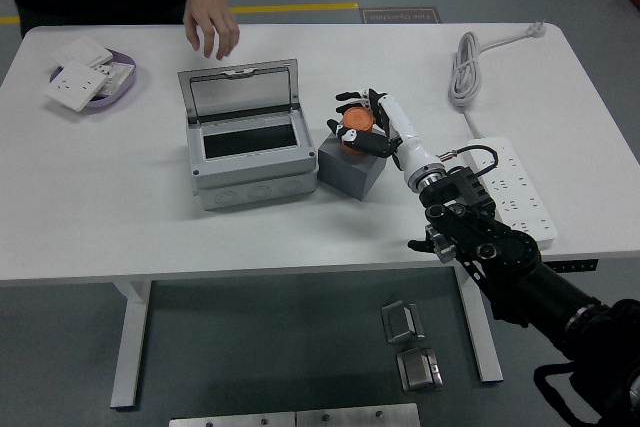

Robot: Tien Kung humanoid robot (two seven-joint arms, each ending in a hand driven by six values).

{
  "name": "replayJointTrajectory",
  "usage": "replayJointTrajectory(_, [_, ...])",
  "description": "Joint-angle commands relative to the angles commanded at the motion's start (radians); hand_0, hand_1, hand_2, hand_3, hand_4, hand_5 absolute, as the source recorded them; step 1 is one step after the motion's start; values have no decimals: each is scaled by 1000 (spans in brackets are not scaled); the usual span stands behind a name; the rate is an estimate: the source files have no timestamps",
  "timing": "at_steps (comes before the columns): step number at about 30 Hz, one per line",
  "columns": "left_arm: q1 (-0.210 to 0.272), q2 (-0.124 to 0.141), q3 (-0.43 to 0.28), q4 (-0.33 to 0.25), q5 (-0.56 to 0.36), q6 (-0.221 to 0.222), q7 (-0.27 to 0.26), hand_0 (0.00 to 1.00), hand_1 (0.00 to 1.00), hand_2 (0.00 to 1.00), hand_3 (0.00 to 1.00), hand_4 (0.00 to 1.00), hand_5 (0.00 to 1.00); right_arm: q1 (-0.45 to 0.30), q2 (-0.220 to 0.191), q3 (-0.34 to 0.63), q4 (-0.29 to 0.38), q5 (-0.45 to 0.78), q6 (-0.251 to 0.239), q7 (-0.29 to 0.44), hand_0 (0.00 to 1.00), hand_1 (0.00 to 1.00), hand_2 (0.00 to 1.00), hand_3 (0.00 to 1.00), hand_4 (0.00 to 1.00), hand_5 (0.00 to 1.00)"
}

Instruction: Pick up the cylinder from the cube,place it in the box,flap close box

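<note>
Hand on the right arm is where I'm looking: fingers curled around the orange cylinder, dark fingertips wrapping it from both sides, so I read it as gripping. Cylinder sits over the top of the grey cube; can't tell from this angle whether it has cleared the top face or is touching it. Side wrap makes sense to me, since it leaves the bottom free for setting down.

Cube stands just beside the grey box, on its right, so the carry is short: leftward over the box's right wall. Box lid is propped up at the back, hinge on the far side, cavity dark and open toward me. That leaves a clear drop-in from above, and later the flap gets pushed forward and down to close.

My judgement: pick step in hand, place and close not yet done. Risk is clipping the box rim on the way across if the lift is low.

Left arm isn't in my view.

Person's hand hangs over the counter at the far edge, behind the box, holding nothing. Purple tray of white wall switches far left, power strip and coiled cable on the right, all well apart from the path.
</note>
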State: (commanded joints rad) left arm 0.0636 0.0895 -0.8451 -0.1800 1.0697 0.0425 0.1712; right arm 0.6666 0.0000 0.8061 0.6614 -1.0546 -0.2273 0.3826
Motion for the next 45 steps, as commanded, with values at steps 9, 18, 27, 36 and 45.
replayJointTrajectory(9, [-2, -1, 10, 0, -4, -2, -5, 580, 586, 522, 572, 537, 141, -9, 0, -10, -13, 29, -3, 18, 778, 656, 573, 589, 199, 2])
replayJointTrajectory(18, [-5, 1, 3, 0, 9, -3, -4, 579, 590, 525, 575, 547, 149, -9, 0, -44, -17, 33, -1, 15, 777, 657, 570, 591, 213, 2])
replayJointTrajectory(27, [-5, 2, -8, 0, 26, -4, 0, 579, 591, 525, 575, 551, 158, 10, 0, -52, -19, 12, 4, -2, 775, 663, 572, 598, 233, 2])
replayJointTrajectory(36, [-1, 1, -10, 0, 32, -4, 3, 578, 592, 526, 574, 553, 167, 37, 0, -38, -22, 5, 8, -14, 782, 702, 625, 652, 516, 99])
replayJointTrajectory(45, [3, -4, -7, 0, 33, -4, 6, 578, 592, 525, 573, 551, 174, 54, 0, -24, -21, 4, 14, -21, 801, 720, 664, 682, 726, 275])
